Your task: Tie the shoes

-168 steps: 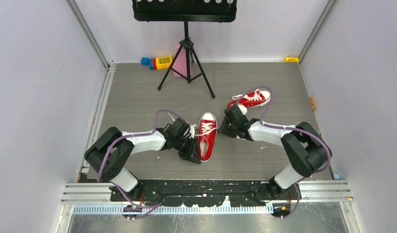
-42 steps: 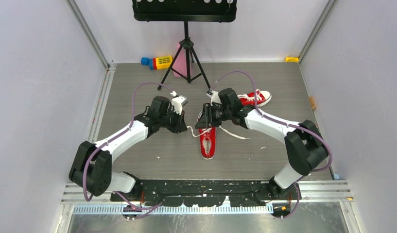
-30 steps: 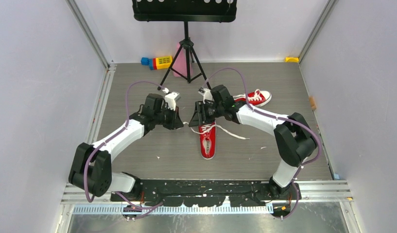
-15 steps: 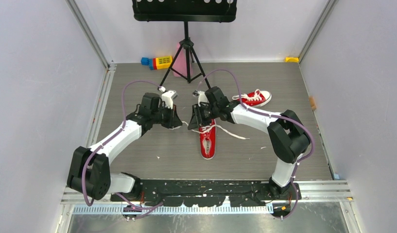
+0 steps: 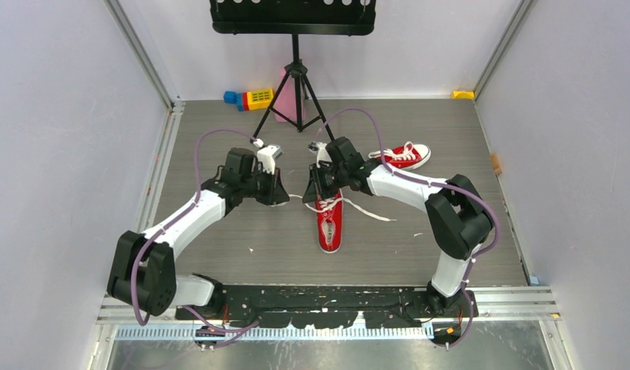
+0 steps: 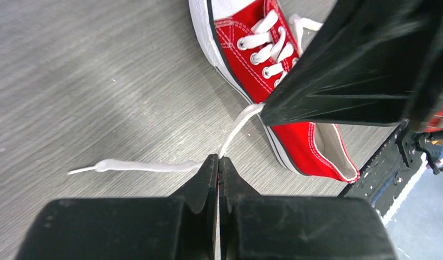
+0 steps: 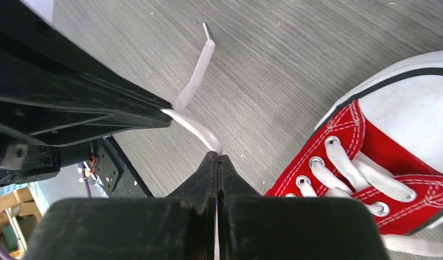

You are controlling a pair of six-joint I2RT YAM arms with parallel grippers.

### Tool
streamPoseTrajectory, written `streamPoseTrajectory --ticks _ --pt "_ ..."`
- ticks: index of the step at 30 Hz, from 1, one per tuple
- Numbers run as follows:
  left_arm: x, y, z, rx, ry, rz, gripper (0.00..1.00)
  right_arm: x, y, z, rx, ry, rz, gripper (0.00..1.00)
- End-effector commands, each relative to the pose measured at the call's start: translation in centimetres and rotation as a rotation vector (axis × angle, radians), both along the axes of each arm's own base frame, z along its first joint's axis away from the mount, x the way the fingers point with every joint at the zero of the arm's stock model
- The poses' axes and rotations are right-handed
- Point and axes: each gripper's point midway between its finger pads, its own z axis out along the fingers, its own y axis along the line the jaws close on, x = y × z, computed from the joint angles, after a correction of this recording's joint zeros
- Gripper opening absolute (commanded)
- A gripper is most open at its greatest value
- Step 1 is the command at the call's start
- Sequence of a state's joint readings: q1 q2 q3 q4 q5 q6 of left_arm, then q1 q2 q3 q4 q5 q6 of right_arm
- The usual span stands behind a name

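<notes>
At the tips of the left tool (image 6: pixel 218 160) we see both fingers pressed shut on a flat white lace (image 6: pixel 238 125); its free end trails off to that tool's left across the grey wood-grain desk (image 6: pixel 100 76), ending in a stiff little tip; just ahead, the right tool (image 7: pixel 217 156) is likewise clamped tight on the same lace, nearer the eyelets; the short stretch between the two tools runs fairly straight.

Right beside both tools lies the shoe (image 6: pixel 297 135), sole down; red woven canvas with white stitching, metal eyelets, smooth white rubber toe cap and sole; the lacing crosses neatly, yet we find no loop, knot or bow; the other lace (image 5: pixel 367 210) lies limp on the desk off the right tool's right side.

We judge the job barely begun; one lace is gathered, nothing is crossed over.

Well beyond the right tool sits the second shoe (image 5: pixel 404 155), untouched; it is too small for us to tell whether it is tied.
</notes>
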State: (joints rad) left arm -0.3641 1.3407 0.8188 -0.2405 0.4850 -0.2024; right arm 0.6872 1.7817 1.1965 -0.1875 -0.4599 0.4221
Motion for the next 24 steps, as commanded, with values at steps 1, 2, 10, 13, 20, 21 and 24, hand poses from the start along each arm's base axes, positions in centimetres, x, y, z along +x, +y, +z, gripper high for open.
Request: streamPoseTrajectory --ticks 1,2,10,13,20,21,24 --pt "-0.2 -1.3 -1.3 -0.042 0.107 -0.050 0.00 0.9 -0.5 3.2 0.030 -0.085 -0.050 0.00" --pt "-0.3 -1.6 -1.6 -0.053 0.124 -0.055 0.00 0.9 -0.7 3.3 0.029 -0.086 -0.057 0.00" --pt "-0.4 -4.2 -2.6 -0.090 0.120 -0.082 0.00 1.5 -2.7 3.8 0.046 -0.085 -0.129 0.00" --pt "-0.8 -4.4 -2.5 -0.088 0.081 -0.095 0.04 1.1 -3.1 3.6 0.046 -0.075 -0.127 0.00" --pt "-0.1 -2.2 1.2 -0.072 -0.215 -0.026 0.60 0.3 -3.0 3.4 0.059 -0.057 -0.086 0.00" --pt "0.1 -1.9 1.9 -0.069 -0.252 -0.011 0.77 0.3 -2.9 3.5 0.062 -0.057 -0.083 0.00" --pt "1.9 0.0 3.8 -0.070 -0.332 0.167 1.00 0.3 -2.7 3.9 0.071 -0.057 -0.073 0.00"
